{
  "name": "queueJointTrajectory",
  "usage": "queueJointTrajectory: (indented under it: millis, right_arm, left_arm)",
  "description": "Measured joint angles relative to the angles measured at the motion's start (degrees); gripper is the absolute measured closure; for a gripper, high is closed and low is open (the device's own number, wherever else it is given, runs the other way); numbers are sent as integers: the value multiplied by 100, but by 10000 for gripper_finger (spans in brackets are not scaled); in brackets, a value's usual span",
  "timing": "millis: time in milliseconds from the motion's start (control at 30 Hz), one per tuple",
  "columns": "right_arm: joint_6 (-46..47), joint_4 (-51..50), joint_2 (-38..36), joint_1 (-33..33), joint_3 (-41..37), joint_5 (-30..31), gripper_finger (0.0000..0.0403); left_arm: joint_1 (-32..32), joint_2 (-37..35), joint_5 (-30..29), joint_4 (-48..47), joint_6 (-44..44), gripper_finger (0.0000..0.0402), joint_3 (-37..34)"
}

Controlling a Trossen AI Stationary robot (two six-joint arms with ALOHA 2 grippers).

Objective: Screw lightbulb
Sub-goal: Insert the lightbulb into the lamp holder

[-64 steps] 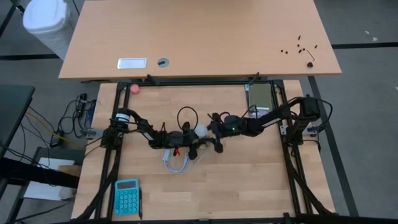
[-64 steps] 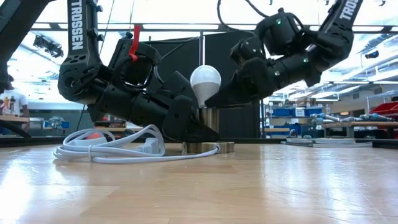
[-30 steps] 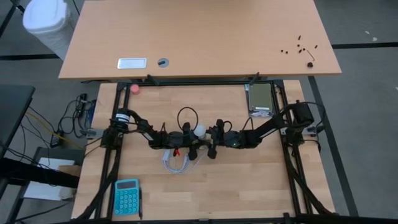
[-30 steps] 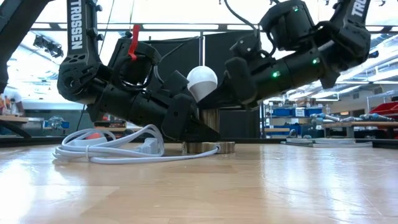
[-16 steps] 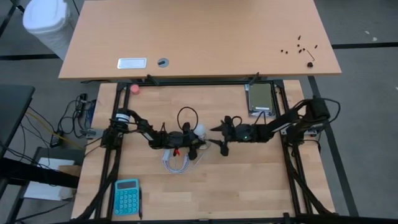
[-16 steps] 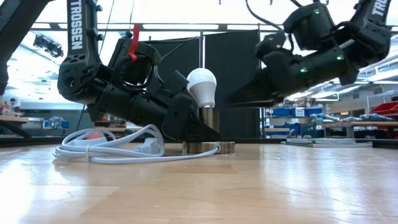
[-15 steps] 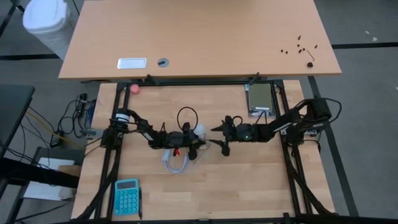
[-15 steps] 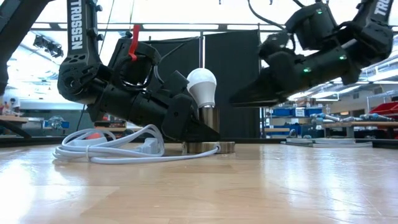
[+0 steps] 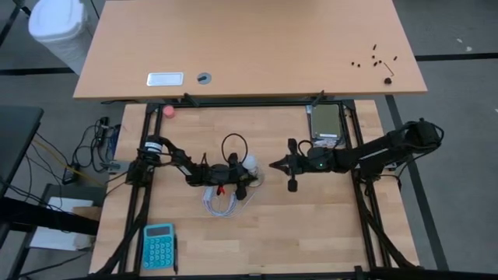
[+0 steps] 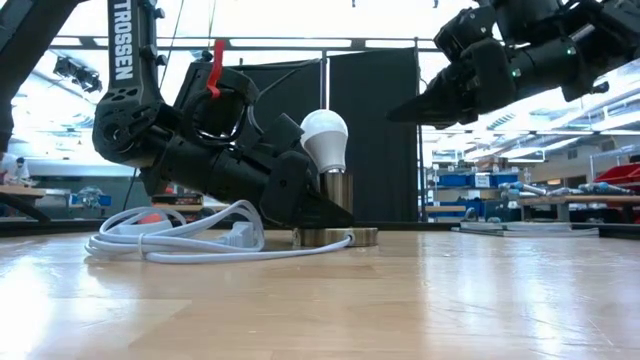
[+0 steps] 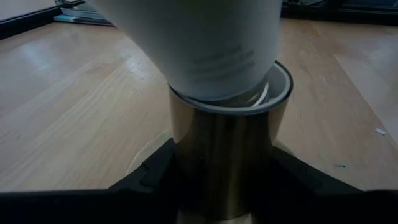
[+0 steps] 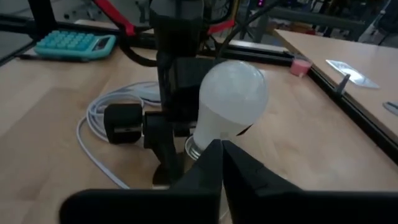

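The wooden tabletop [image 9: 311, 225] carries a coiled white cord [image 10: 170, 243] and, beside it, the brass socket [image 10: 336, 205], with a teal calculator [image 9: 159, 246] well apart. The left hand [image 10: 300, 205] keeps its hold low on the socket, fingers closed around its barrel. The lightbulb [image 10: 327, 135] sits in the socket, leaning slightly; how deep the thread has caught is hard to tell. The right hand [image 10: 400, 112] has let go within the last second, pulled back and up, well clear of the bulb, and its fingers are now closed on nothing. That reads as a release between turns, or the screwing done.
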Motion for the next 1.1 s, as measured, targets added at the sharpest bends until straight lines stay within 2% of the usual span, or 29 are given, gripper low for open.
queueJointTrajectory:
  millis: [67,333,400,533,767,867,967,1100]
  right_arm:
    - [32,15,3,-7,0,0,391]
    - [976,52,60,-166,9,45,379]
    - [1135,53,110,-288,7,-100,369]
    - [1242,398,497,-418,11,-491,319]
    - [1365,1864,1622,-544,11,-650,195]
    - [1411,2053,1855,-575,11,-655,154]
    - [1414,2062,1932,-578,11,-555,131]
    - [1415,2021,1829,-575,9,-549,124]
  left_arm:
    - [0,0,0,0,2,224,0]
    - [0,2,2,0,28,210,0]
    - [0,2,2,1,36,211,0]
    - [0,2,2,2,42,219,0]
    - [0,2,2,4,50,219,0]
    - [0,2,22,11,87,218,0]
    - [0,2,50,15,36,207,0]
    - [0,-23,75,14,-22,182,0]
